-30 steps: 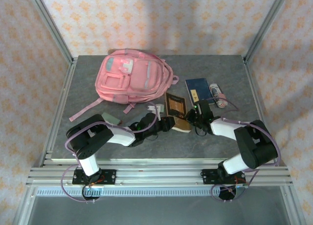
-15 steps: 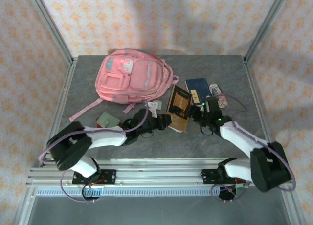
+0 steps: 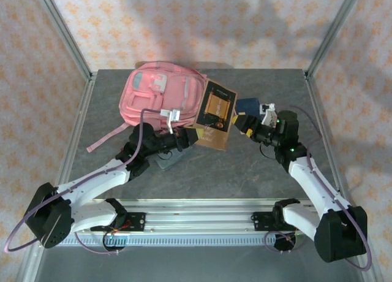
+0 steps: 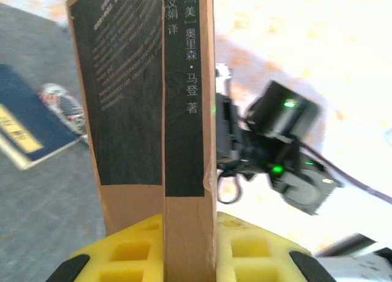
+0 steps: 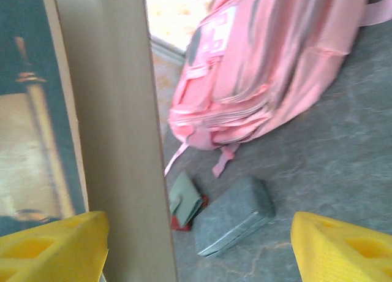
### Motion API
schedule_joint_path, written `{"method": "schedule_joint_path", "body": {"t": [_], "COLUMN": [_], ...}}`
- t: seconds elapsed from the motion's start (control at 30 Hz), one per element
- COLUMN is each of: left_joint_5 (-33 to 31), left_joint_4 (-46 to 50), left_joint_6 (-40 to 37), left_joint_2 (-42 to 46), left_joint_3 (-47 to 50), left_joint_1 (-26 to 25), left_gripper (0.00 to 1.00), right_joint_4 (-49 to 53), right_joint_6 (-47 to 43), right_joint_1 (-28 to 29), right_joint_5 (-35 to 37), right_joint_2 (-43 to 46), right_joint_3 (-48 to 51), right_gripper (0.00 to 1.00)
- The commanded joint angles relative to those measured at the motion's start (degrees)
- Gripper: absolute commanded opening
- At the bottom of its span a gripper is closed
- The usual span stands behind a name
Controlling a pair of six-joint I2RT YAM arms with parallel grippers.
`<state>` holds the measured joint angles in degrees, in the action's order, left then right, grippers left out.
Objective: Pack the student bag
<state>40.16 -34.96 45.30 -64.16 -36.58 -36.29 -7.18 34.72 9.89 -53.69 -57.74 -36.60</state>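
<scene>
While the left gripper (image 3: 191,137) pinches the book (image 3: 215,112) by its lower edge, the student bag (image 3: 160,95) lies just left; the right gripper (image 3: 246,124) gapes, gripping nothing.

Top view: bright, even overhead light; I see soft arm shadows on back wall (image 3: 184,24). Left wrist: background blown out white, book (image 4: 187,110) spine print sharp, I read it fine. Right wrist: student bag (image 5: 269,67) smeared by blur, near book cover soft.
</scene>
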Motion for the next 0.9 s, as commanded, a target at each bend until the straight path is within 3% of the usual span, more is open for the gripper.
{"method": "schedule_joint_path", "body": {"t": [0.0,0.17,0.3,0.47,0.67,0.87], "left_joint_5": [9.6,13.5,14.1,13.7,10.5,9.6], "left_joint_4": [-12.7,-32.8,-39.3,-37.0,-19.5,-16.9], "left_joint_6": [5.0,18.0,22.8,21.9,11.1,9.9], "left_joint_2": [1.9,-0.7,-3.5,-4.8,-2.9,-3.2], "left_joint_3": [-2.3,-0.1,0.2,0.4,0.1,1.3], "left_joint_1": [0.4,0.8,0.9,0.9,2.1,3.7], "left_gripper": [0.03,0.03,0.02,0.02,0.02,0.02], "right_joint_4": [-12.1,-17.2,-18.7,-22.8,-23.4,-25.2], "right_joint_6": [3.2,6.3,7.8,11.1,12.1,14.1], "right_joint_1": [0.4,0.6,1.6,2.9,3.3,4.3], "right_joint_5": [-13.5,-18.2,-19.6,-21.5,-21.4,-21.6], "right_joint_2": [3.4,6.3,7.6,8.7,12.6,14.1], "right_joint_3": [-0.2,-0.4,-1.3,-2.5,-4.6,-5.0], "right_gripper": [0.79,0.83,0.85,0.85,0.83,0.81]}}
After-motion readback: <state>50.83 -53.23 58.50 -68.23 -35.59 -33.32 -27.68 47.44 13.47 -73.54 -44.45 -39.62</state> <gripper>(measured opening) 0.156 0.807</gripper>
